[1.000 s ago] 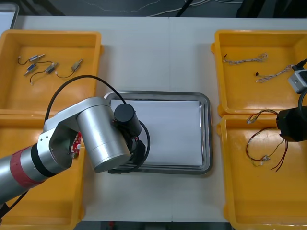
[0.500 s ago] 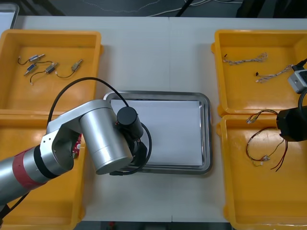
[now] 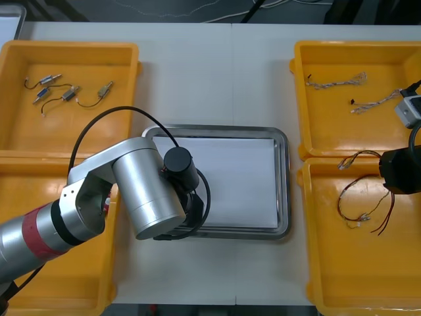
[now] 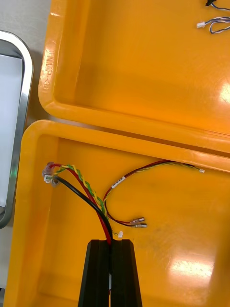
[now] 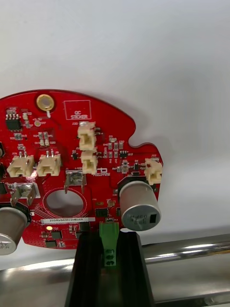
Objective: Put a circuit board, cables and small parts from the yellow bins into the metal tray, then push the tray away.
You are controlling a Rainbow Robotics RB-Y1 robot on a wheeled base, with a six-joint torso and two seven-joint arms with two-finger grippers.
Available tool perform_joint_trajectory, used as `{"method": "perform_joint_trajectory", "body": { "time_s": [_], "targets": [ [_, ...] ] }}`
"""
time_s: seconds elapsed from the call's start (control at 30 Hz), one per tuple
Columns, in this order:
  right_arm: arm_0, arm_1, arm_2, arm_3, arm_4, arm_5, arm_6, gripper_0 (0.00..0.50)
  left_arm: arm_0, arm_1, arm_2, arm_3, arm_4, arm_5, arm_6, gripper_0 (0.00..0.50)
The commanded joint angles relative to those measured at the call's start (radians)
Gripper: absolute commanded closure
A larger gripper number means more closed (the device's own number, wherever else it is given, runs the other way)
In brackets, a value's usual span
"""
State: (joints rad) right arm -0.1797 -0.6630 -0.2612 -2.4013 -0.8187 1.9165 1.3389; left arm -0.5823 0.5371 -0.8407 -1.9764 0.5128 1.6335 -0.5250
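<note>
Near left bin (image 3: 66,276): yellow, at the table's near left corner; the left arm reaches across it toward the tray.
Left gripper (image 5: 109,237): at the near left corner of the metal tray (image 3: 281,178), fingers closed to a narrow gap on the circuit board.
Circuit board (image 5: 72,158): round and red, gripped at its edge where a green connector (image 5: 109,242) sits between the fingers. It lies over the tray's white inside, just past the shiny near rim.
Near right bin (image 3: 316,263): yellow, at the table's near right corner, holding the red and yellow cable (image 4: 81,184) and a black cable (image 4: 76,192).
Right gripper (image 4: 111,242): over the near right bin, by its far edge, fingers pressed together at the middle. The cable bundle runs up to their tips; it may be nipped there or merely pass beneath, and the wrist view does not settle it.
Far right bin (image 3: 329,118): yellow, with twisted blue and white cables (image 3: 335,81) near its far edge.
Far left bin (image 3: 66,125): yellow, with small metal parts (image 3: 69,94) clustered toward its far edge.
Table (image 3: 217,72): light, with the tray at its middle between the two pairs of bins.
</note>
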Motion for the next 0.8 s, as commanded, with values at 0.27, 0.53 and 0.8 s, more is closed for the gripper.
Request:
{"method": "perform_joint_trajectory", "body": {
  "time_s": [0.27, 0.53, 0.8],
  "targets": [
    [-0.026, -0.037, 0.016, -0.033, -0.003, 0.003, -0.014, 0.5, 0.006, -0.032, -0.014, -0.021, -0.034, -0.023, -0.058, 0.019],
    [-0.026, -0.038, 0.017, -0.033, -0.003, 0.003, -0.014, 0.5, 0.007, -0.029, 0.011, -0.073, -0.034, 0.025, -0.047, 0.0],
    [-0.041, -0.037, 0.019, -0.033, -0.04, 0.003, -0.021, 0.5, 0.009, 0.026, 0.054, -0.183, 0.026, 0.057, -0.027, 0.0]
  ]
}}
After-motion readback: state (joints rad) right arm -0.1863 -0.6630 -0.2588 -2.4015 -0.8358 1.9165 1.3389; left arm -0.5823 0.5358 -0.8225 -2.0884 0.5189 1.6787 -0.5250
